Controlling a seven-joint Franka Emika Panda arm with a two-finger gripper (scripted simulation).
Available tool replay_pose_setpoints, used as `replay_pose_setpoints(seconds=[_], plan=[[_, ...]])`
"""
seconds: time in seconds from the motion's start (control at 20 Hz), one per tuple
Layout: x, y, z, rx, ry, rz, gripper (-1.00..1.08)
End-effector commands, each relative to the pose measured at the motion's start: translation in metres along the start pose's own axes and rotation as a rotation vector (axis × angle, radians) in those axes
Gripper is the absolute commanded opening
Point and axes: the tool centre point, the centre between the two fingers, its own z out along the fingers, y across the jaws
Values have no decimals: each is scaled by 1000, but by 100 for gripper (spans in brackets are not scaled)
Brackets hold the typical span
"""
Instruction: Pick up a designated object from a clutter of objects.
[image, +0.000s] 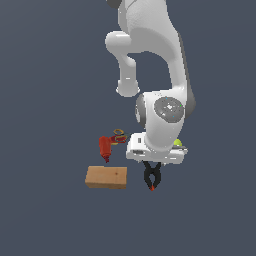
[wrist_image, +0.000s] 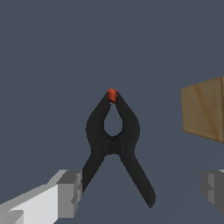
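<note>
The black V-shaped spring clamp (image: 152, 178) lies flat on the grey floor, its red-orange jaw tip (wrist_image: 112, 94) pointing away from the arm. In the wrist view the clamp (wrist_image: 114, 144) fills the middle. My gripper (wrist_image: 140, 192) is open, with one finger (wrist_image: 68, 192) and the other (wrist_image: 213, 187) wide apart on either side of the two handles, touching neither. In the exterior view the gripper (image: 152, 166) hangs straight over the clamp's handle end, mostly hidden by the white hand.
A tan wooden block (image: 106, 177) lies to the exterior view's left of the clamp and also shows in the wrist view (wrist_image: 204, 109). Behind it are a red drill (image: 105, 147) and orange-handled scissors (image: 119, 135). A yellow-green tennis ball (image: 178, 143) peeks from behind the hand.
</note>
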Motion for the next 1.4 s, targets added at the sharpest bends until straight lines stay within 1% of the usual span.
replay_pose_setpoints(seconds=[0.0, 0.25, 0.45, 0.75, 1.15, 1.35], plan=[[0, -7, 18, 0, -3, 6, 100], [-2, -16, 40, 0, -9, 12, 100], [-2, -19, 48, 0, -11, 13, 100], [-3, -18, 52, 0, -12, 12, 100], [-4, -18, 89, 0, -12, 13, 100], [-3, -18, 98, 0, -11, 13, 100]])
